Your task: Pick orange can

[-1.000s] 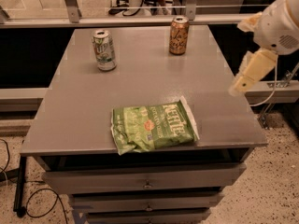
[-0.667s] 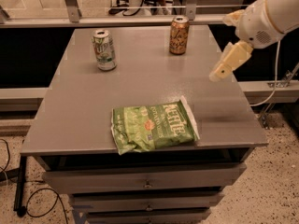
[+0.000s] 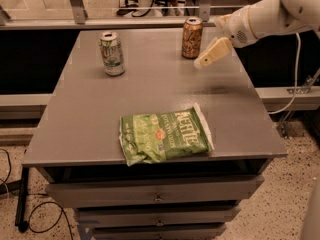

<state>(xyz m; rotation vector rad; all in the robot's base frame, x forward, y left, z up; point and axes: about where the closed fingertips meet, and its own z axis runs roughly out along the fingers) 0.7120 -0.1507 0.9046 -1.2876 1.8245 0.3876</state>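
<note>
The orange can point(image 3: 191, 38) stands upright at the back right of the grey table point(image 3: 90, 119); it is orange-brown with dark script and a silver top. My gripper point(image 3: 202, 62) hangs above the table just right of and slightly in front of the can, close to it but apart from it. The white arm reaches in from the upper right.
A white-and-green can point(image 3: 111, 53) stands upright at the back left. A green chip bag point(image 3: 165, 136) lies flat near the front edge. Drawers sit under the tabletop. A rail and glass run behind the table. Cables lie on the floor at left.
The arm has swung left and toward the back of the table, bringing the gripper from the right edge to just beside the orange can. The cans and bag have not moved.
</note>
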